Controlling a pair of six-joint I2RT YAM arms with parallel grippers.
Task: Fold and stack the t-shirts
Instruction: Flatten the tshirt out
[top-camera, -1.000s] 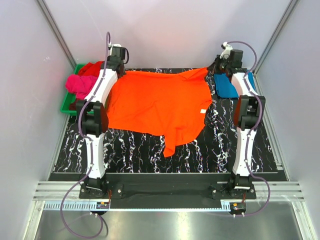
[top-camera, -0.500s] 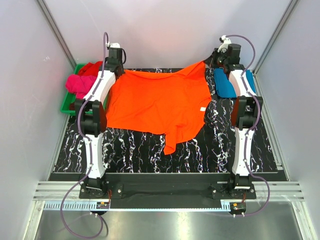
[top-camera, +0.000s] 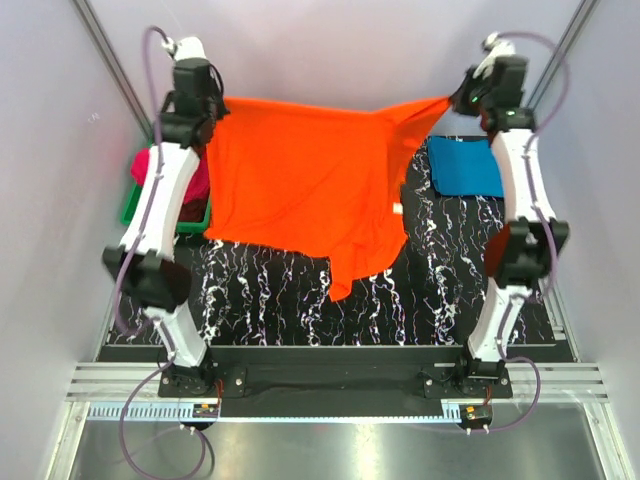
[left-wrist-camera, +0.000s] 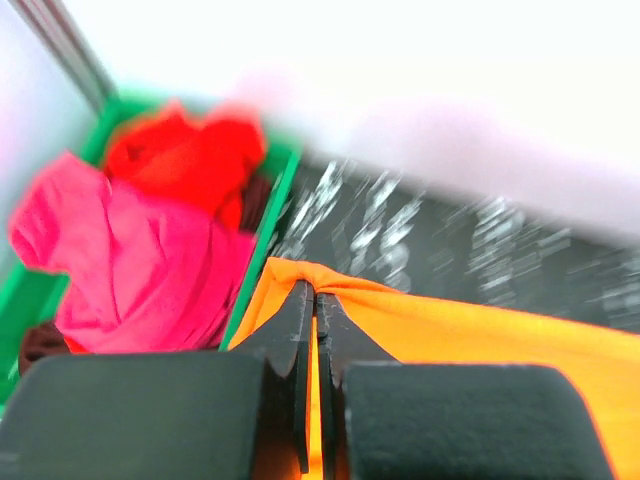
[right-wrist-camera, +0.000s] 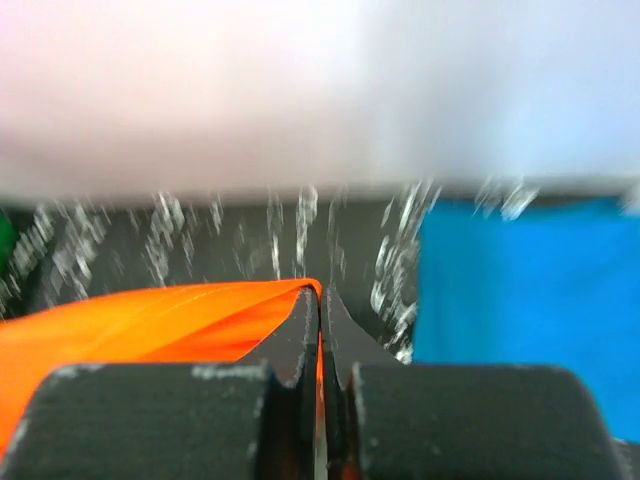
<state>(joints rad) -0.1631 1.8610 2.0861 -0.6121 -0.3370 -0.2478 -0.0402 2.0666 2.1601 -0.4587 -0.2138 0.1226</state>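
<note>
The bright orange t-shirt (top-camera: 305, 180) hangs stretched between my two raised grippers, its lower part draping onto the table. My left gripper (top-camera: 208, 108) is shut on its left top corner (left-wrist-camera: 330, 285). My right gripper (top-camera: 455, 100) is shut on its right top corner (right-wrist-camera: 255, 300). The teal-blue t-shirt (top-camera: 465, 165) lies folded at the back right of the table and also shows in the right wrist view (right-wrist-camera: 520, 290). The magenta-pink t-shirt (left-wrist-camera: 130, 260) and the red t-shirt (left-wrist-camera: 185, 155) lie crumpled in the green tray.
The green tray (top-camera: 135, 205) stands at the back left, on the black marbled table (top-camera: 400, 300). Grey walls close in behind and on both sides. The two arm bases sit at the near edge.
Both grippers have risen high and moved apart, lifting the orange t-shirt's top edge off the table so that it hangs spread between them.
</note>
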